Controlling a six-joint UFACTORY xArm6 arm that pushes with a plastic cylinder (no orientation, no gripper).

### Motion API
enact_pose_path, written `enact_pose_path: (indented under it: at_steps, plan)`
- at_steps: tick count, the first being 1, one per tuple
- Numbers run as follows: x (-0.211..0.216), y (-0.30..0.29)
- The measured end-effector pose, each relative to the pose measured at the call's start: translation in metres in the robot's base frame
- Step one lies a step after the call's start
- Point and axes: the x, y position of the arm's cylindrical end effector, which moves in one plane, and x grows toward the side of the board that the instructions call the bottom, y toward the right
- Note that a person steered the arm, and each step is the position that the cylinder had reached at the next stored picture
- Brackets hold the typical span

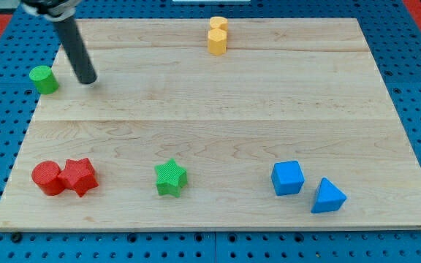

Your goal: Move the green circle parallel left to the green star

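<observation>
The green circle sits at the board's left edge, in the view's upper left. The green star lies near the view's bottom, left of centre. My tip rests on the board just right of the green circle, a small gap apart from it. The rod slants up to the view's top left.
A red circle and a red star touch each other at the bottom left. A blue cube and a blue triangle sit at the bottom right. Two yellow blocks stand at the top centre. The wooden board ends just left of the green circle.
</observation>
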Motion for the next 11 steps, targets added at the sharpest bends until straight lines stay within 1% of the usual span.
enact_pose_path:
  at_steps: [1,2,3,6,7,8,9,10,11]
  plan:
    - [-0.06,-0.07]
    - [-0.054,-0.1]
    - [0.015,-0.098]
    - [0.089,-0.042]
    - [0.128,0.037]
    - [0.119,0.025]
    - [0.128,-0.003]
    - [0.159,0.061]
    - [0.187,0.084]
